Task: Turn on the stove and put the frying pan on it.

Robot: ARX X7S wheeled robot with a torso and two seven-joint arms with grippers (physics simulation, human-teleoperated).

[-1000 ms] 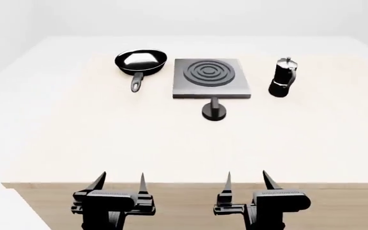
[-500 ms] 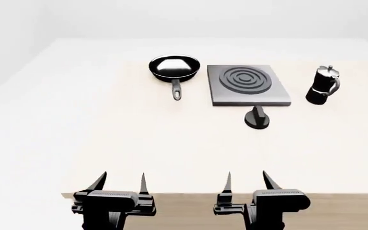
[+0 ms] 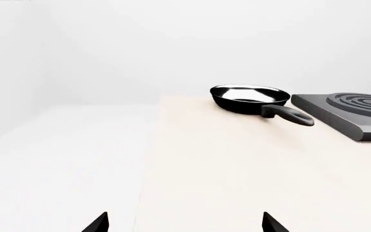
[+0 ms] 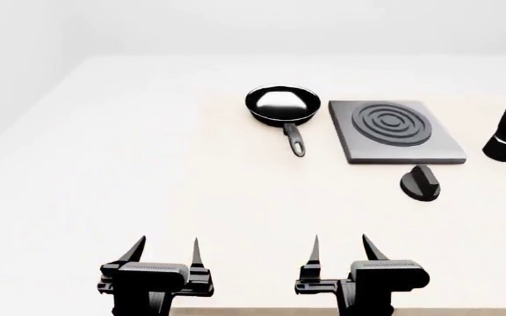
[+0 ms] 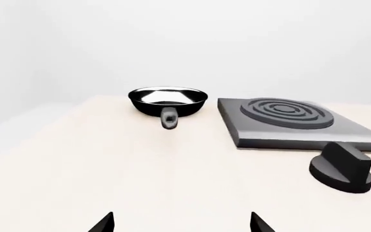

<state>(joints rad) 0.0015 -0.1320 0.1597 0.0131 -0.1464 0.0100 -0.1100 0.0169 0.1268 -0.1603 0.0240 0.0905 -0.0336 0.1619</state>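
A pale cream surface (image 4: 147, 171) was seen spread wide under soft, even light, bordered by a white floor (image 3: 56, 159) and backed by plain white walls (image 3: 172, 43).

Bright, even, diffuse lighting with no evident source; renders sharp throughout, without blur or edge distortion. Shadows on the pale tabletop (image 4: 192, 191) are almost nil. Glossy highlights appear inside the frying pan (image 4: 282, 103).
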